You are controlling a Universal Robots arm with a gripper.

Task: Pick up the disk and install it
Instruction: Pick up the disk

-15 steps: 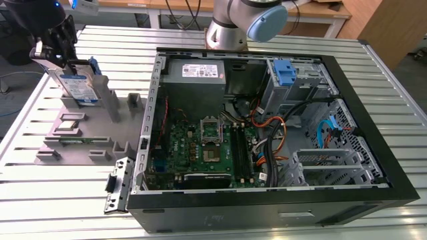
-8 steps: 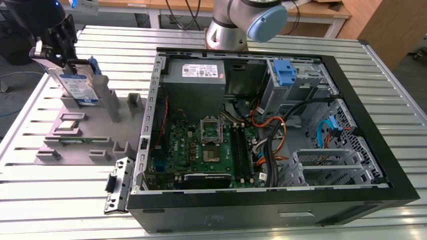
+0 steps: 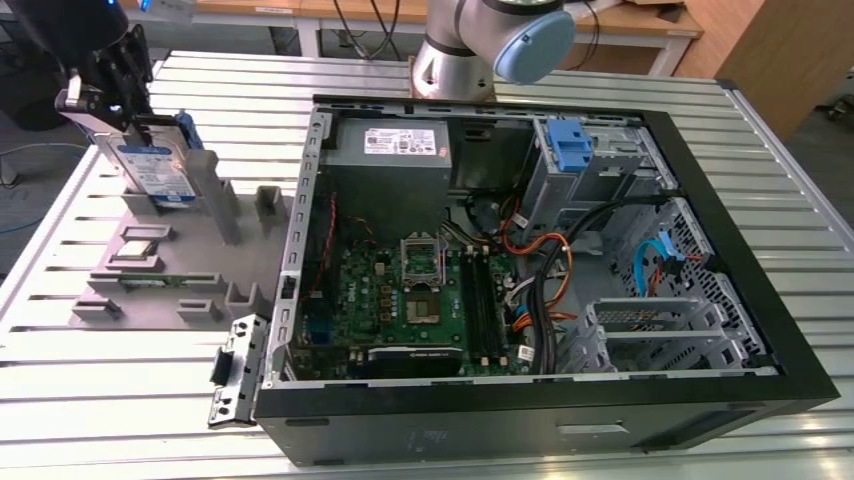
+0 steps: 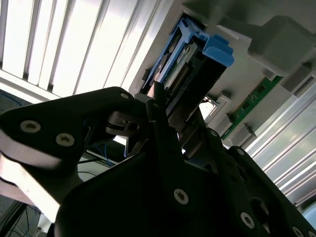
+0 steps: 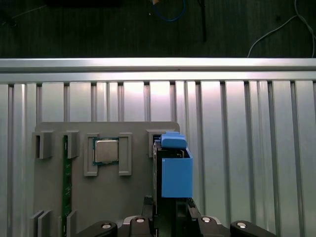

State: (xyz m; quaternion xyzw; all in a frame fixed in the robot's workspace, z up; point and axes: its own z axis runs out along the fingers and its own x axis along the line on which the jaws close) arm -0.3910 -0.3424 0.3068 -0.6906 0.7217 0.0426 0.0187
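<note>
Pincer (image 4: 155,106) closed on the disk (image 3: 150,165), which stands on edge in the grey rack (image 3: 147,290) at upper left of the exterior view on your worktop (image 3: 80,400): grasp looks made, lift-out and install into the open computer case (image 3: 534,400) not yet done.

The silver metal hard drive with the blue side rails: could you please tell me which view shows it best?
The exterior view: the silver metal hard drive stands upright in the grey holder, label visible. Both wrist views show it edge-on, mostly its blue rail.
</note>
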